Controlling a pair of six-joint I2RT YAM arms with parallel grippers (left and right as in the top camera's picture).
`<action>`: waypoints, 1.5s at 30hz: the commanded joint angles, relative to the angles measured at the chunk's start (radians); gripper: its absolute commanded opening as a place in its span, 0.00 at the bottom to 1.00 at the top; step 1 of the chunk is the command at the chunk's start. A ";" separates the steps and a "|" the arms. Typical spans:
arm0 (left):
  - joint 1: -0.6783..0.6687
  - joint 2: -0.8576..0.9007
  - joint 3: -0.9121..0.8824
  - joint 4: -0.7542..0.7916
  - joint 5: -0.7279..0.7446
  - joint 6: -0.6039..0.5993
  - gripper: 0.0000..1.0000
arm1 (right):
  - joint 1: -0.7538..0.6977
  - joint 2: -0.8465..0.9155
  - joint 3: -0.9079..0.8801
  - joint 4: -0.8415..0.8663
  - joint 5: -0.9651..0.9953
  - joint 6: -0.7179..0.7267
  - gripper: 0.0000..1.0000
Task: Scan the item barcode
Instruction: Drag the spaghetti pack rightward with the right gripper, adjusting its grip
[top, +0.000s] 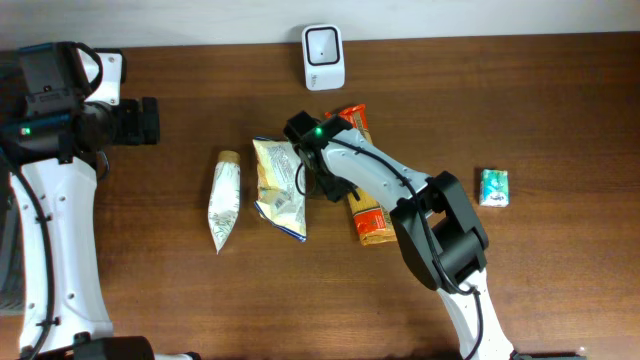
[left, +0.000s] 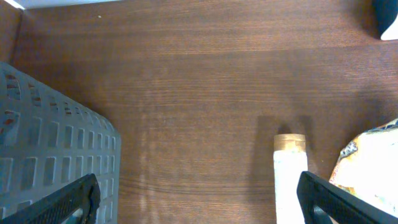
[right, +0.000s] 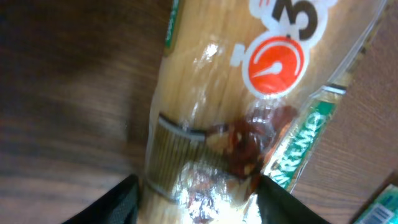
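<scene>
Over mid-table, the right gripper straddles the spaghetti packet, which lies on the scanner's near side; whether its jaws pinch it is unclear. Its arm stretches far-leftward, elbow bent. Far left, the left gripper hangs wide open.

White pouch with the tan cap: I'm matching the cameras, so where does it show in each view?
Overhead: white pouch left of centre, yellow bag beside it.
Left wrist: pouch at the bottom edge, right of centre.
Right wrist: not in it.
Shared landmark: the yellow bag, in overhead and left wrist.
</scene>
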 joint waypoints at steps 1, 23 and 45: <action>0.005 0.000 0.002 0.001 0.011 0.016 0.99 | -0.024 -0.003 -0.063 0.011 0.033 0.010 0.53; 0.005 0.000 0.002 0.001 0.011 0.016 0.99 | -0.407 -0.086 -0.067 0.001 -1.153 -0.151 0.04; 0.005 0.000 0.002 0.001 0.011 0.016 0.99 | -0.564 -0.088 -0.186 0.090 -1.052 -0.354 0.68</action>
